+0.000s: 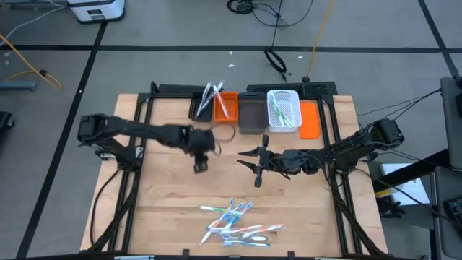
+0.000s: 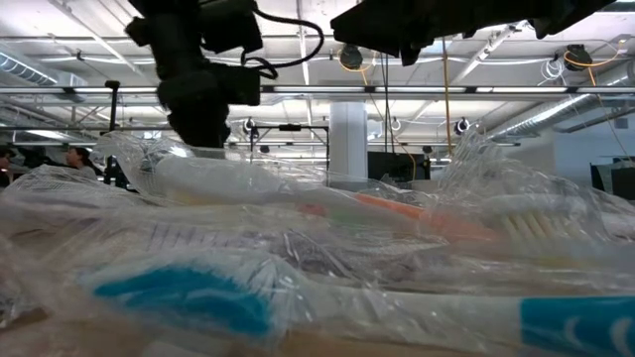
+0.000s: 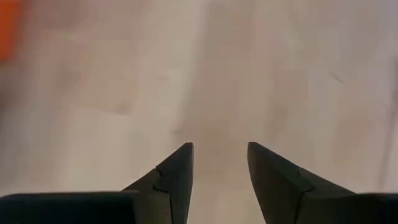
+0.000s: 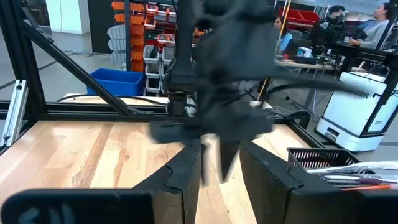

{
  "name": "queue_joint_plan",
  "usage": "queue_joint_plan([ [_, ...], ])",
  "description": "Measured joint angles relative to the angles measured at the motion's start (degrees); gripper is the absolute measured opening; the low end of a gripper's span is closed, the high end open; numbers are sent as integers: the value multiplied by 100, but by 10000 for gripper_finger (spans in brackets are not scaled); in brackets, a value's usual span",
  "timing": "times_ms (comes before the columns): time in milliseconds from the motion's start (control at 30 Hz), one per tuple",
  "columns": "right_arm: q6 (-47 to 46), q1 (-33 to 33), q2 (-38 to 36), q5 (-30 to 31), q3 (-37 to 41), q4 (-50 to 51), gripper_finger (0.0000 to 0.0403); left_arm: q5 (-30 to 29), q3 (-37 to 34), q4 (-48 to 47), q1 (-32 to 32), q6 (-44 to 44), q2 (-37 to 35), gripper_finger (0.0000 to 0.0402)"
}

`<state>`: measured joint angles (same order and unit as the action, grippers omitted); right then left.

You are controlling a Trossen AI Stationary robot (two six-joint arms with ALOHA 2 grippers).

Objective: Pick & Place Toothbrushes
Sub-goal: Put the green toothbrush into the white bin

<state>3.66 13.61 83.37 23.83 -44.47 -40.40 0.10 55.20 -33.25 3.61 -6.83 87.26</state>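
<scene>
The left claw (image 1: 200, 165) hangs over bare wood near the middle of the table (image 1: 166, 198); its two dark fingers (image 3: 177, 168) stand a little apart with only wood showing between them, so it holds nothing; the right claw (image 1: 254, 163) sits just beside it, pointing toward it across the middle of the table, and its fingers (image 4: 189, 165) are a little apart too, with nothing in them; in the right wrist view the left arm shows blurry, close in front of those fingers; out past the claws, at the near edge of the table, lies a loose pile of toothbrushes (image 1: 234, 222) in white, blue, green and pink-red, well apart from both claws; in the low view the pile fills the front, and the brushes (image 2: 298, 288) are in clear crinkly wrappers; at the far edge of the table stands a row of bins; an orange bin (image 1: 225, 106) has a few brushes sticking out of it; next to it is a dark bin (image 1: 251, 115); then comes a white basket (image 1: 284, 110) with green and white brushes inside; an orange piece (image 1: 310, 120) lies beside that basket; far behind the table people sit at desks (image 4: 348, 28) in the room.
</scene>
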Motion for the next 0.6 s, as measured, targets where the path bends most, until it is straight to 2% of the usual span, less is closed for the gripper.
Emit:
queue_joint_plan([
  [133, 0, 0, 0, 0, 0, -4, 105, -54, -412, 574, -682, -188, 0, 154],
  [233, 0, 0, 0, 0, 0, -2, 105, -324, -642, 926, -1106, -369, 0, 154],
  [600, -2, 0, 0, 0, 0, -2, 105, -466, -1044, 2158, -2233, -984, 21, 154],
])
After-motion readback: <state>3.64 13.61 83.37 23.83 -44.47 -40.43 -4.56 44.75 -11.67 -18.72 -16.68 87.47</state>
